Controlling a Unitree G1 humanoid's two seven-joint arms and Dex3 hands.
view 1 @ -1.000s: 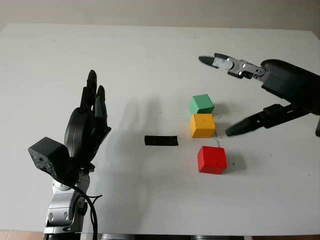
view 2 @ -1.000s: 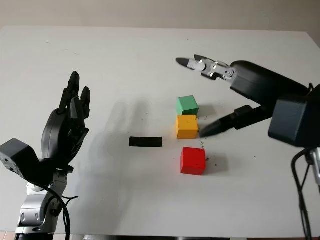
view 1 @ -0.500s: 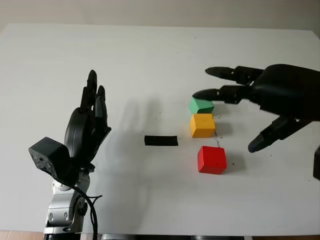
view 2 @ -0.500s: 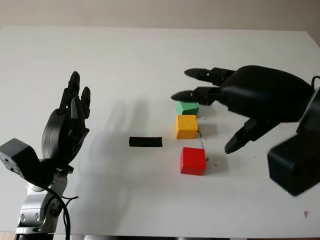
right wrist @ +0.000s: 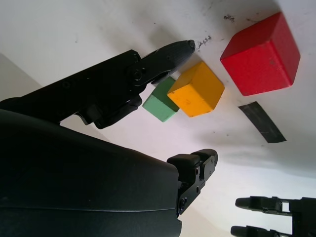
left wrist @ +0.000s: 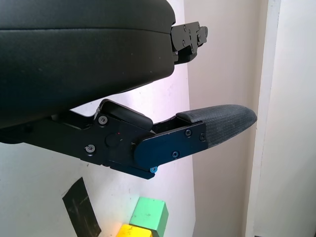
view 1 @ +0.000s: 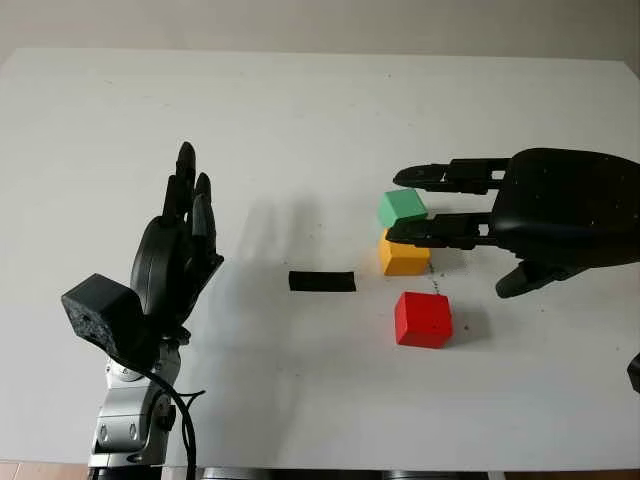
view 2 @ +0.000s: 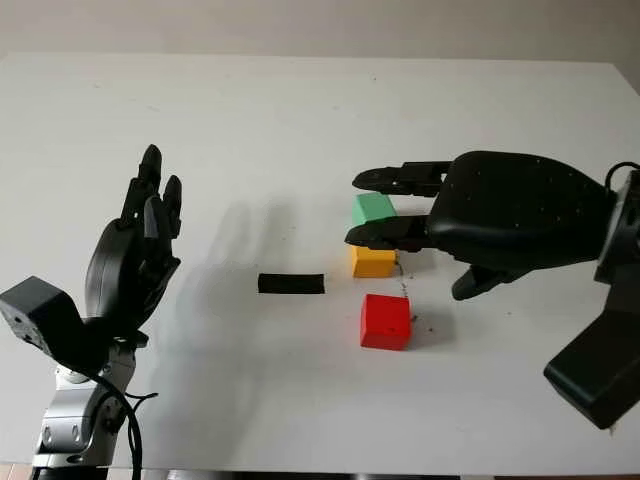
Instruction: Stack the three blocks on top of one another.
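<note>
Three blocks sit right of the table's middle in a short line: green (view 1: 402, 207) farthest, yellow (view 1: 403, 259) just in front of it, red (view 1: 423, 319) nearest with a small gap. My right hand (view 1: 440, 225) hovers palm down over the green and yellow blocks, open and holding nothing. One finger reaches along the green block's far side, and another finger (view 1: 430, 232) crosses the yellow block's top. In the right wrist view the yellow (right wrist: 196, 89) and red (right wrist: 260, 54) blocks lie beyond the fingertips. My left hand (view 1: 178, 250) stands raised at the left, open.
A strip of black tape (view 1: 322, 281) lies flat on the white table (view 1: 300, 120), left of the yellow block. The table's front edge runs just below my left arm. Small dark specks mark the surface around the red block.
My right hand has turned palm down and shifted left and lower, its fingers now straddling the green block. The blocks and my left hand have not moved.
</note>
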